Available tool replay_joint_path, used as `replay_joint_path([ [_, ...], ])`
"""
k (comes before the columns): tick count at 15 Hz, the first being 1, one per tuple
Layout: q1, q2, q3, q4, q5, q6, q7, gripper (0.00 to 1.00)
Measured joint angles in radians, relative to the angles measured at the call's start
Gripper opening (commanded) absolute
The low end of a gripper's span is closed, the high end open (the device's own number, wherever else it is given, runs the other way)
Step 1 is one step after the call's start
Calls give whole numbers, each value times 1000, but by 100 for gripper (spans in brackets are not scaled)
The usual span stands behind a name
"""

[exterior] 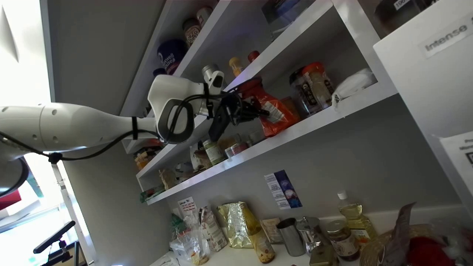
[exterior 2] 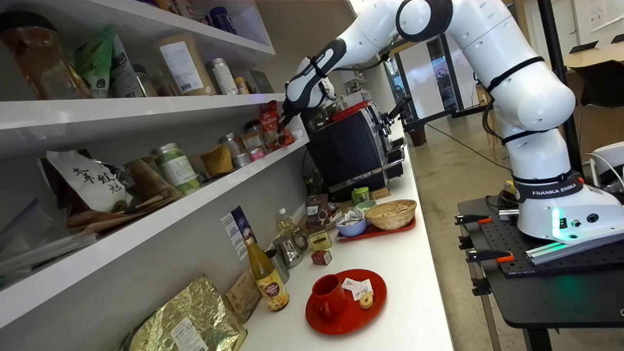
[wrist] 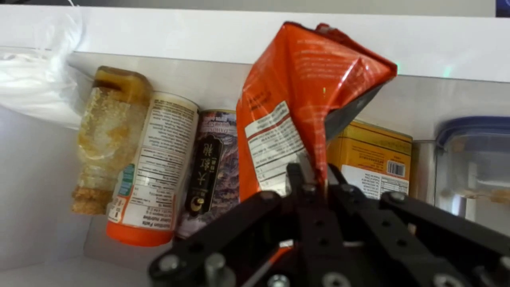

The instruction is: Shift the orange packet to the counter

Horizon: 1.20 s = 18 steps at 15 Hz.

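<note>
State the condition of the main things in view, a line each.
Orange packet: creased, pinched
Jaws: closed on the packet
Glass bottle: cork in
White-labelled jar: orange lid on
Clear tub: blue lid on
Red mug: upright on the red plate
White-capped bottle: closed
Base light: lit green

The lower shelf [exterior 2: 146,227] runs above the counter [exterior 2: 407,265]. At the shelf's front edge is the packet [wrist: 287,87], a fold of it inside the claw [wrist: 316,177]; whether it touches the shelf cannot be told. In the wrist view, a tin [wrist: 215,175], a capped jar [wrist: 155,163] and a corked bottle [wrist: 109,135] are in a row to the packet's left, with a tied bag [wrist: 36,87] beyond them; to its right a box [wrist: 374,159] is partly behind it, a container [wrist: 476,159] farther off. In an exterior view, a cup [exterior 2: 329,295] stands on a plate [exterior 2: 351,319]; left of that are a bottle [exterior 2: 268,278] and a foil bag [exterior 2: 190,312]. Farther along the counter, a basket [exterior 2: 395,219] is on a tray [exterior 2: 374,231].
</note>
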Motion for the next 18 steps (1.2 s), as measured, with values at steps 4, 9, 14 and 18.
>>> replay_joint_path([
  [4,11,-137,-19,-166,-57,0,1,1],
  [9,20,-352,1,-447,-84,-104,-39,1],
  [14,82,-508,72,-720,-85,-225,-80,1],
  [18,196,-557,140,-882,-81,-248,-90,1],
])
